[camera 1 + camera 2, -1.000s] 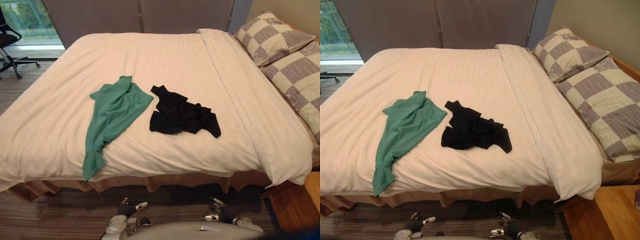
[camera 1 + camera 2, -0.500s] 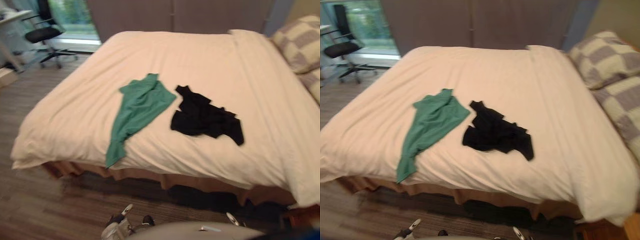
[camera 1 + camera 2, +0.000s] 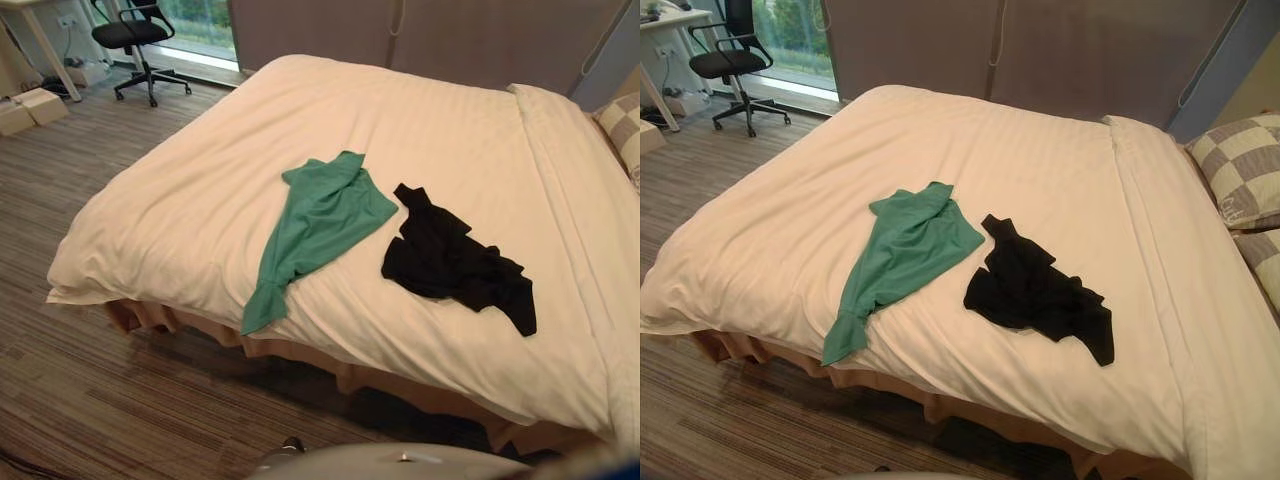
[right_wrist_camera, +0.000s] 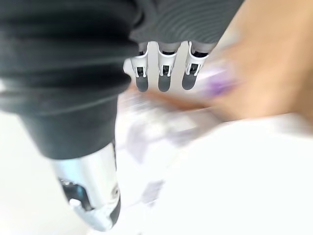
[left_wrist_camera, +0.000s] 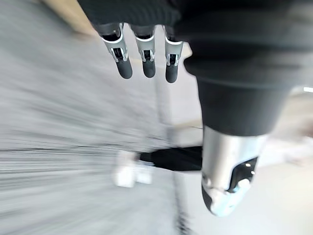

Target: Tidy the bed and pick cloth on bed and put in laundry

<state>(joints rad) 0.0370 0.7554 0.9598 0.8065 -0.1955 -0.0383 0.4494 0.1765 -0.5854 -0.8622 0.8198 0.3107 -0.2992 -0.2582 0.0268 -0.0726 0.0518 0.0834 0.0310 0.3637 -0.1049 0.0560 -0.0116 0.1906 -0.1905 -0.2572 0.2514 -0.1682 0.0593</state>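
**Two cloths ahead on the bed, both hands empty**

The green cloth (image 3: pixel 320 225) is laid on the bed (image 3: pixel 430 120) at about 12 o'clock in the head views. Its long axis runs from 1 o'clock down to 7 o'clock, and its narrow tail reaches the near edge of the bed. The black cloth (image 3: pixel 455 262) is crumpled just beside it on the 3 o'clock side, apart from it.

The left hand (image 5: pixel 148 58) is seen with fingers straight and nothing held. The right hand (image 4: pixel 164 73) is likewise released and empty.

The green cloth is judged to be nearer the left arm and the black cloth nearer the right. The tail at 7 o'clock is judged the closest part to be grasped.
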